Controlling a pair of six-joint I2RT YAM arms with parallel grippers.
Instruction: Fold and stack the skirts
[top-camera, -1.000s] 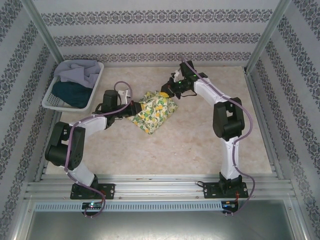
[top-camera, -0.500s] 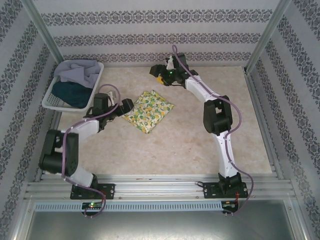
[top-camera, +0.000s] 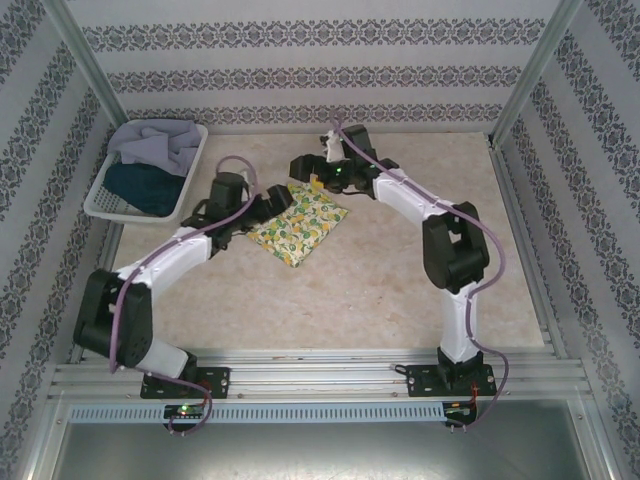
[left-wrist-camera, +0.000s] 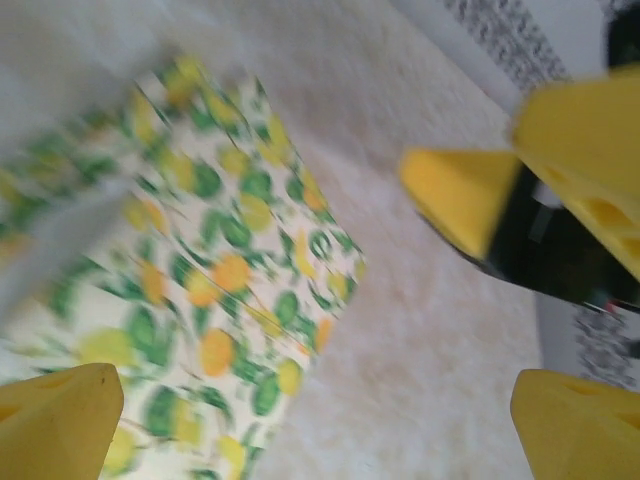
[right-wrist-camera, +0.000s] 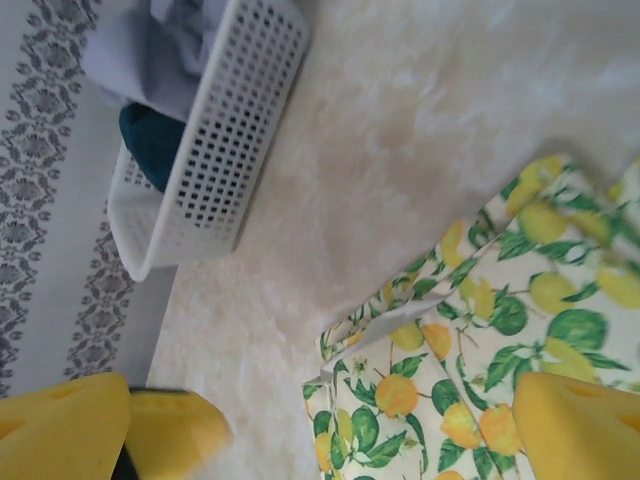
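The table (top-camera: 400, 290) is seen bare over most of its surface. At its far left corner a white lattice basket (top-camera: 100, 205) is set, and two skirts are held in it: the grey one (top-camera: 155, 145) is heaped toward the far end, with the teal one (top-camera: 140, 185) beside it at the near end. The yellow skirt (top-camera: 305, 225) is laid near the middle of the table, well apart from the basket, as a compact folded packet turned cornerwise to the arms.

The left gripper (top-camera: 275, 197) is held just beside the packet's far left edge, and the right gripper (top-camera: 305, 165) just beyond its far corner. In the wrist views both are seen spread wide, with nothing between the fingers (left-wrist-camera: 60, 420) of the left or those (right-wrist-camera: 580, 430) of the right, so the cloth is released.

The yellow skirt is judged to be folded, with two skirts left to do. The withdrawal is best made upward first, so that no fingertip is dragged across the loose top layer and the fold is not pulled open. The packet is best left where it lies as the base of the stack. The basket is best reached by the left arm, which is the nearer, and the grey skirt should be pinched at one edge only, so that the teal one is not lifted with it.
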